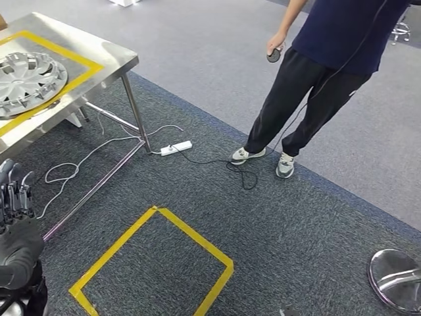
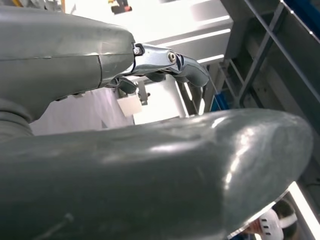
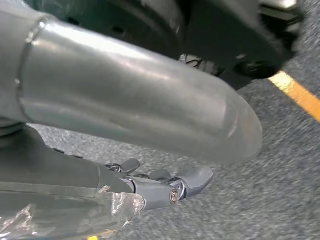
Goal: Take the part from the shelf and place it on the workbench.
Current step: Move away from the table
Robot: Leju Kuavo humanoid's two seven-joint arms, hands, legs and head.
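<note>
The part, a silver wheel cover (image 1: pixel 27 79), lies flat on the steel workbench (image 1: pixel 99 52) at the upper left, inside a yellow tape outline. My left hand (image 1: pixel 17 224) is raised at the lower left, below the bench's front edge and apart from the cover. Its fingers (image 2: pixel 181 65) are stretched out and hold nothing. My right hand (image 3: pixel 132 120) hangs over the grey carpet, and its fingers (image 3: pixel 188 182) are extended with nothing in them.
A person (image 1: pixel 318 79) in a dark blue top stands at the upper right holding a small dark round device (image 1: pixel 273 54). A white power strip (image 1: pixel 176 147) and loose cables lie by the bench leg (image 1: pixel 135 108). Yellow floor tape (image 1: pixel 154 263) marks a square; a chrome disc base (image 1: pixel 397 280) sits lower right.
</note>
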